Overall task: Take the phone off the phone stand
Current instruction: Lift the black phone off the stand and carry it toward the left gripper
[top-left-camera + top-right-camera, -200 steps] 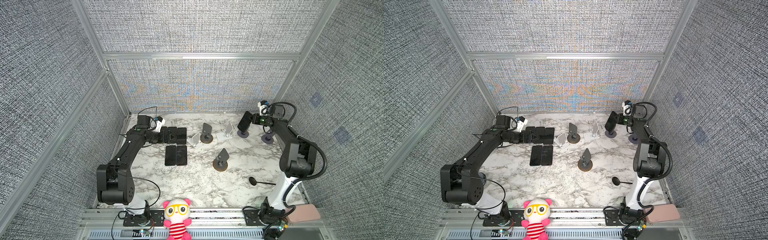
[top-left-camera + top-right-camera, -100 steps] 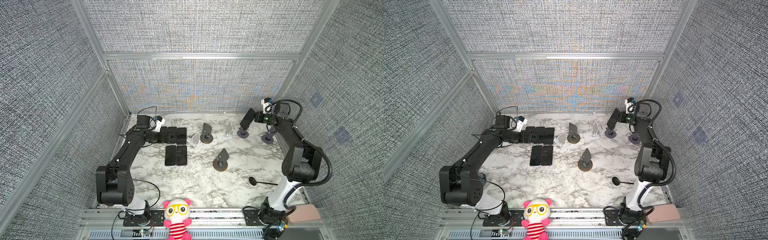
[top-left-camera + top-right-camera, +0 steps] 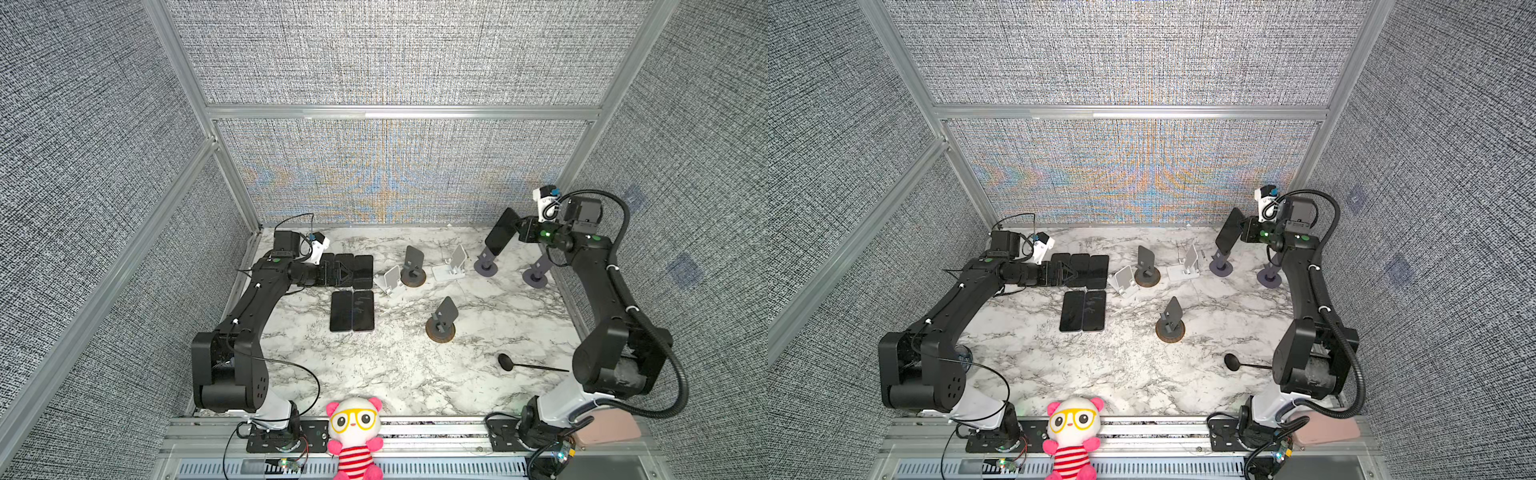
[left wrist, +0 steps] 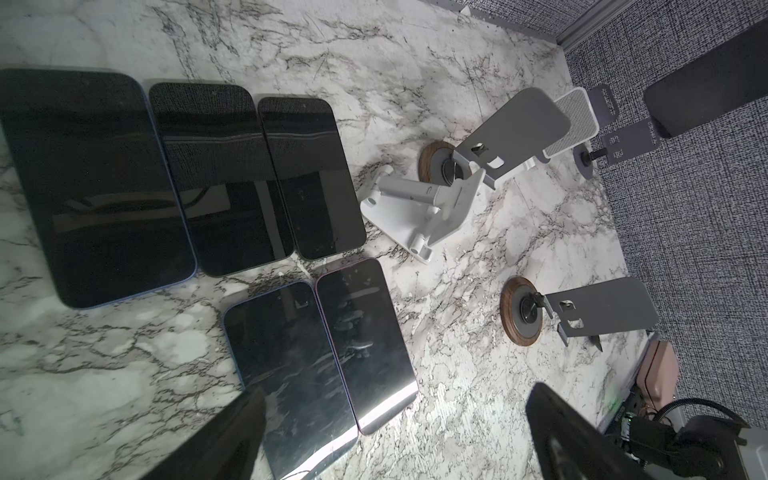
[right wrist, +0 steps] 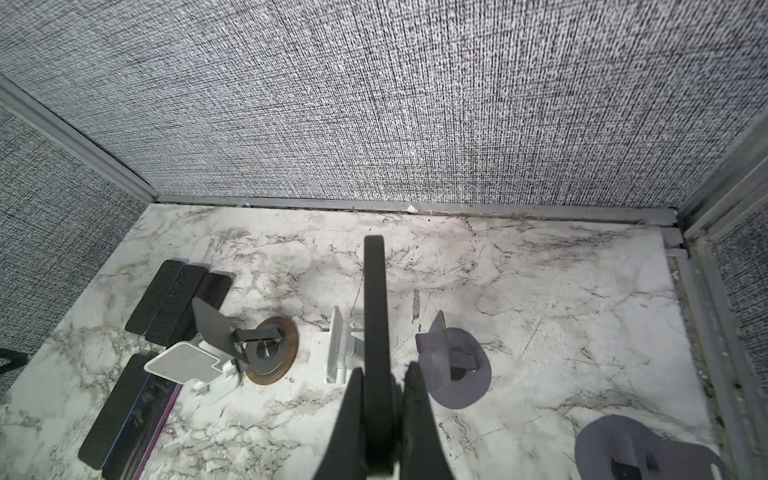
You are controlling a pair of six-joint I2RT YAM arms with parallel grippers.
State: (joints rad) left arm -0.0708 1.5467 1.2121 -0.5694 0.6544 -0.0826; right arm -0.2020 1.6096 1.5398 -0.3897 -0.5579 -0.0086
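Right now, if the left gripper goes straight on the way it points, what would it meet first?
Most likely the white folding stand just past the row of three phones; the left gripper is open above them. Height is unclear.

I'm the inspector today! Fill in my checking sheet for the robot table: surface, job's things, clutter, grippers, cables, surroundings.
Surface: white marble tabletop; no spills seen.
Job's things: black phone held tilted in the air, close above a purple stand; it looks clear of it.
Clutter: five flat phones; five more empty stands; a black spoon; a plush toy at the front edge.
Grippers: right gripper shut on the phone; left gripper open, over the flat phones.
Cables: thick black hose on the right arm; thin black cable looping by the left base.
Surroundings: grey woven walls in a metal frame.
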